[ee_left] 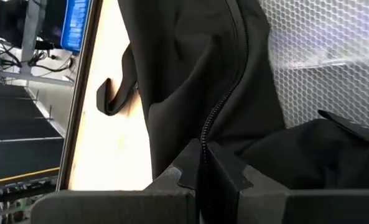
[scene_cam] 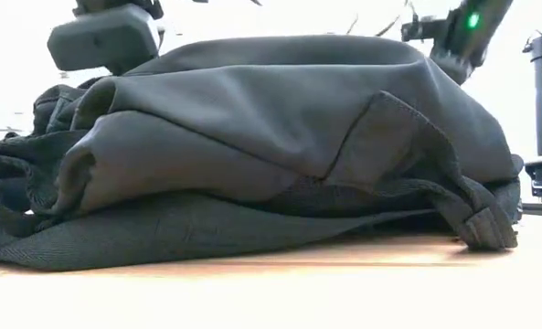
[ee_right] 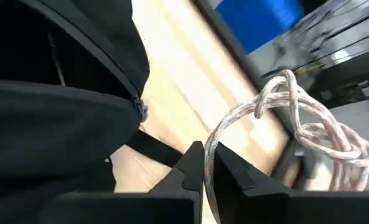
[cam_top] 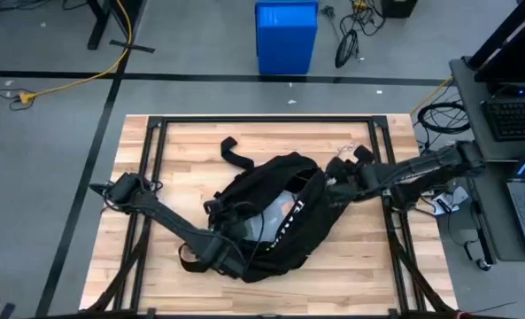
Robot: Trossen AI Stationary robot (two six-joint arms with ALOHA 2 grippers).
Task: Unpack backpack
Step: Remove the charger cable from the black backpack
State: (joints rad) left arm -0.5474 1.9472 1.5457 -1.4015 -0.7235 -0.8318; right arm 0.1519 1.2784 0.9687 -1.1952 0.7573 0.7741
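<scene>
Both grippers clenched — left gripper on the backpack, right gripper on a cable.

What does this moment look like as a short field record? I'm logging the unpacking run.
backpack: black backpack lying mid-table, opening showing a mesh-lined inside
left gripper: left gripper shut on the backpack's zipper edge
right gripper: right gripper shut on a coiled cable, beside the backpack's far-right side
table: wooden table
floor beyond: blue bin
</scene>
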